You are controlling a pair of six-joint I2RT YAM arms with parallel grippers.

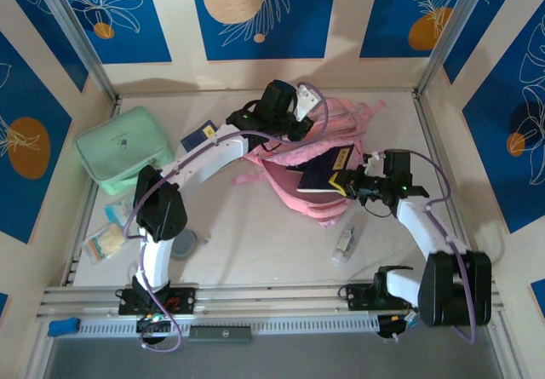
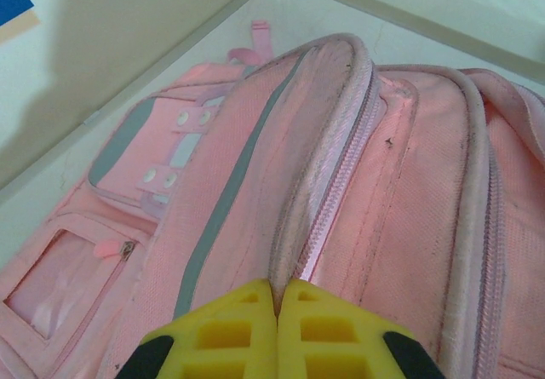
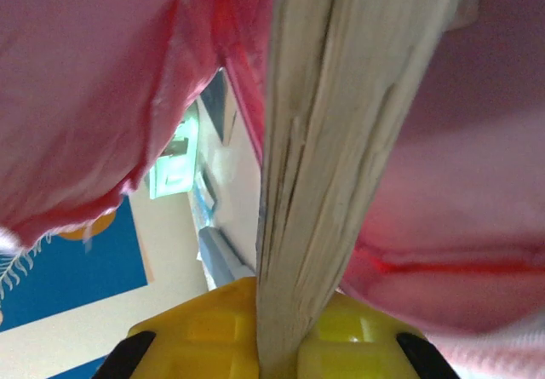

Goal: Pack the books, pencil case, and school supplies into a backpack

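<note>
**Pale tabletop (image 1: 255,234), blue leaf-print walls (image 1: 128,13) — book at backpack mouth**

Right claw (image 3: 281,336) clamped on navy book (image 1: 326,175), page edges squeezed between yellow fingers (image 3: 213,324), pink backpack (image 1: 345,122) lining on both sides and ahead of it. Left claw (image 2: 277,311) pinched shut on backpack's zip rim, holding the mouth open. Apparently mid-loading — next, pushing deeper, then releasing. Clear bottle (image 1: 343,244) loose on the near side of Right claw.
</note>
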